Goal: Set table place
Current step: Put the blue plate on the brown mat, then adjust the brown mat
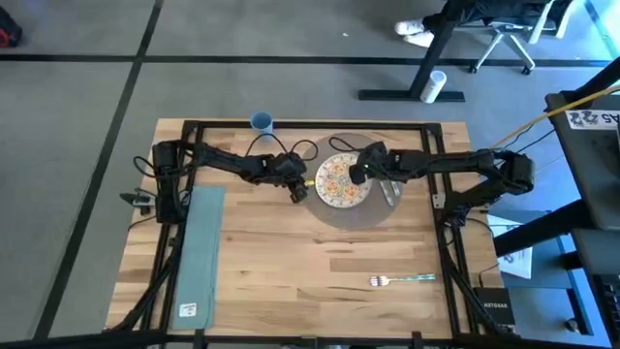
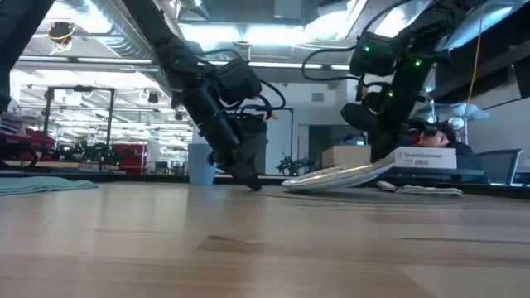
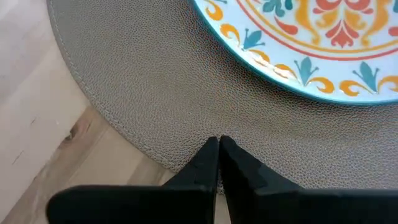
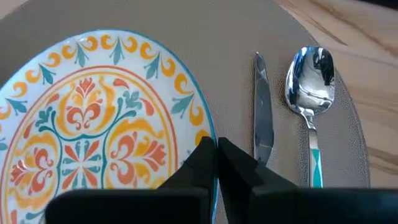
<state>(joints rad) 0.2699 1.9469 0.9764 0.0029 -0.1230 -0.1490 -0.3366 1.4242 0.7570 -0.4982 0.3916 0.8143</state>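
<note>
The round grey-brown placemat (image 1: 363, 215) lies flat on the wooden table (image 1: 291, 281). A colourful patterned plate (image 1: 337, 184) is on it. My left gripper (image 1: 298, 191) is shut at the mat's left edge (image 3: 155, 81). My right gripper (image 1: 356, 175) is shut on the plate (image 4: 93, 124). In the low view the plate (image 2: 339, 175) sits tilted. A knife (image 4: 261, 118) and a spoon (image 4: 309, 87) lie side by side on the mat, to the right of the plate. My left gripper presses its shut fingertips (image 3: 208, 149) down on the placemat just inside its left edge (image 3: 186, 146), slanting down from the table's left. The mat lies flat under them. My right gripper pinches the plate's rim (image 4: 202, 134) on the side toward the table's right, slanting down from the right. The plate is tilted: its right side is raised and its left rim (image 2: 290, 184) is down.
A long teal napkin (image 1: 199, 252) lies along the table's left side. A fork (image 1: 399, 281) lies near the front right. A blue cup (image 1: 262, 121) stands at the far edge. Bare wood stretches across the table's near half.
</note>
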